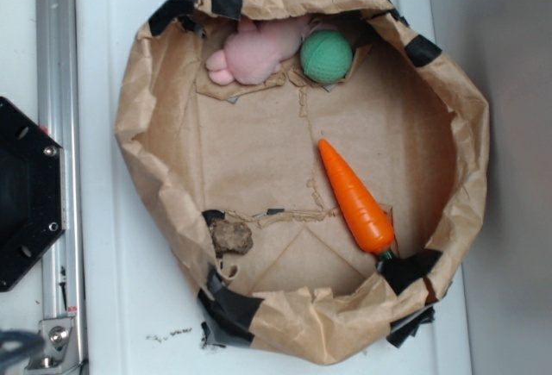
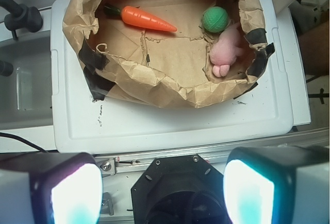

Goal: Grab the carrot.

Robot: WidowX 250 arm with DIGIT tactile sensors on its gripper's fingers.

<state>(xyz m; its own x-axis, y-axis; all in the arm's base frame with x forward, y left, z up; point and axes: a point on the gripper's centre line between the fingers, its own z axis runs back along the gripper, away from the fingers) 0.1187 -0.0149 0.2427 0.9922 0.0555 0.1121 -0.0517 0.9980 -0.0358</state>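
The orange carrot (image 1: 355, 196) lies flat in a brown paper-lined bowl (image 1: 138, 125), near its right wall, green stem toward the rim. In the wrist view the carrot (image 2: 146, 18) lies at the far left of the bowl. My gripper (image 2: 162, 193) is open and empty, its two fingers wide apart at the bottom of the wrist view, high above the robot's black base and well short of the bowl. The gripper does not show in the exterior view.
A green ball (image 1: 326, 55) and a pink plush toy (image 1: 252, 53) lie at the bowl's far side. A brown lump (image 1: 231, 237) sits near its lower left wall. The bowl stands on a white lid (image 1: 112, 306). The black base (image 2: 180, 193) lies under the gripper.
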